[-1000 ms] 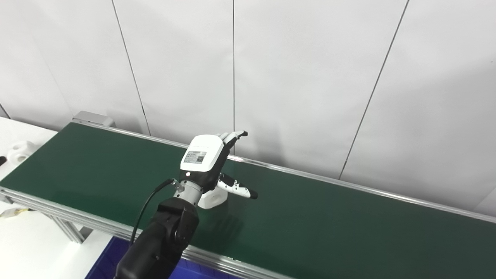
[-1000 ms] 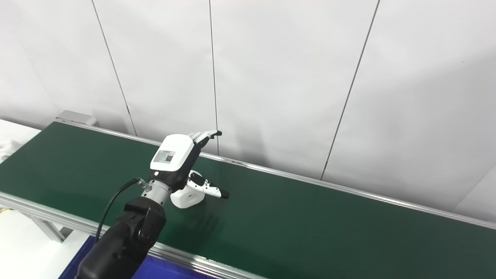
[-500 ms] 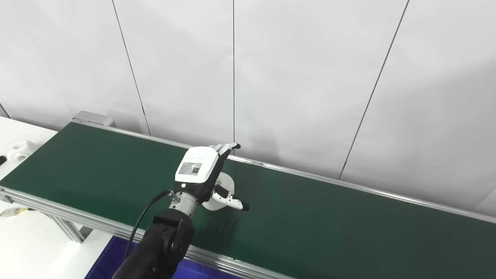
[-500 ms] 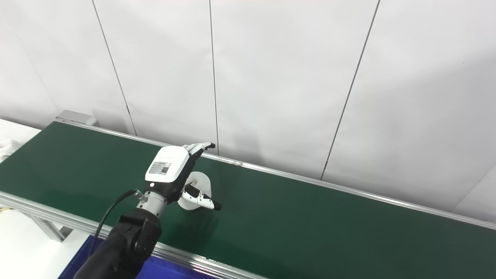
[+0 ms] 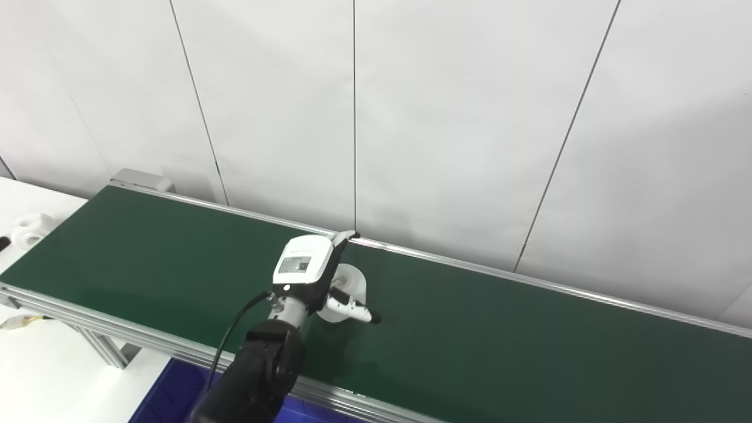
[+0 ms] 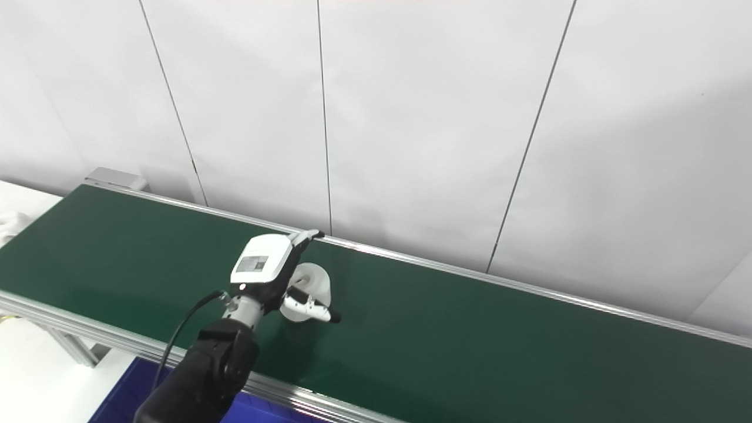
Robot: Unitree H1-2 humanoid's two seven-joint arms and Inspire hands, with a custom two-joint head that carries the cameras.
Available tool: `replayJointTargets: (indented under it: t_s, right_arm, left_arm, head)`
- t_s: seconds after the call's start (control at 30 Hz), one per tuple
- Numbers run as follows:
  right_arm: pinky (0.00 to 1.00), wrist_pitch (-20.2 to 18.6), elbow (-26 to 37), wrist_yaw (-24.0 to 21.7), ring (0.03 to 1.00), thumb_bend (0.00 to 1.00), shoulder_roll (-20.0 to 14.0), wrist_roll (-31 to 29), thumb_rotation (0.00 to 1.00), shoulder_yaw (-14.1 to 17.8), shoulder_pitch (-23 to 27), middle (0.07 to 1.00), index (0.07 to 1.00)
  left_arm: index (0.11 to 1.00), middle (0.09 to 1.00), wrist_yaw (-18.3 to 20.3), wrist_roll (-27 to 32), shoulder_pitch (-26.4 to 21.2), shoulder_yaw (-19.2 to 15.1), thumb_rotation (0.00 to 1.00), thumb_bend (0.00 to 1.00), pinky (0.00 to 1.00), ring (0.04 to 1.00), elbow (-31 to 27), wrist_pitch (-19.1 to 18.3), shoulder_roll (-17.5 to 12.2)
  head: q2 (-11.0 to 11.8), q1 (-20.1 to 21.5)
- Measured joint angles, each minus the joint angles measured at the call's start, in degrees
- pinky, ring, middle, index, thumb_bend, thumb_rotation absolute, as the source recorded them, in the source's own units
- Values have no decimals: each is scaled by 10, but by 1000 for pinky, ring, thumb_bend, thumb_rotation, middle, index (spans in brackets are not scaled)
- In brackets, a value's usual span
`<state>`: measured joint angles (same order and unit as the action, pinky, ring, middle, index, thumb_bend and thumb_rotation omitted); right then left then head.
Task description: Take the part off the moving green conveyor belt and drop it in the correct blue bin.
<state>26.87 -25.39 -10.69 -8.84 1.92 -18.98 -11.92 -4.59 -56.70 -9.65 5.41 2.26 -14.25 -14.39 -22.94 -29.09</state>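
Note:
A white round part (image 5: 351,281) sits on the green conveyor belt (image 5: 499,341) near its middle left. My left hand (image 5: 302,267) is low over the belt with the part between its fingers and thumb (image 5: 354,309). The fingers reach past the part toward the far rail; the thumb lies in front of it. The hand is open around the part, and its back hides the part's left side. The same shows in the right eye view, with the hand (image 6: 261,265) beside the part (image 6: 315,279). My right hand is out of view.
A blue bin (image 5: 161,402) shows under the belt's near rail at the bottom left. A white table (image 5: 35,364) stands left of the belt, with another white part (image 5: 29,226) on it. A white panelled wall runs behind the belt.
The part has travelled right along the belt. My left hand has followed it, reaching forward and lowering, so the part now lies between fingers and thumb.

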Motion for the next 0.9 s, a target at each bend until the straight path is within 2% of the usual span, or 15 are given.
replayJointTargets:
  t_s: [0.17, 0.47, 0.6, 0.73, 0.9]
  right_arm:
    - [832, 0, 0, 1, 961, 925, 1, 0, 928, -3, 0, 978, 986]
    - [827, 0, 1, 10, 957, 934, 1, 0, 932, -7, -1, 974, 983]
    - [833, 0, 5, 11, 953, 942, 2, 0, 935, -8, -2, 971, 980]
    - [830, 0, 11, 12, 949, 939, 2, 0, 930, -9, -5, 965, 970]
    - [830, 0, 12, 12, 946, 950, 2, 0, 930, -8, -7, 959, 970]
  left_arm:
    - [835, 830, 7, 11, -19, 14, 521, 977, 670, 780, 16, -8, 2]
    - [836, 827, 14, 12, -24, 27, 503, 984, 694, 782, 36, -23, 3]
    - [830, 821, 72, 11, -23, 38, 528, 998, 671, 782, 25, -53, -1]
    - [826, 817, 157, -2, -11, 62, 530, 1000, 631, 764, -28, -102, -10]
    - [826, 809, 222, -43, 6, 61, 528, 988, 624, 751, -75, -118, -9]
  head:
    - [1, 4]
    - [-4, 8]
    - [-9, 11]
    - [-10, 8]
    - [-10, 8]
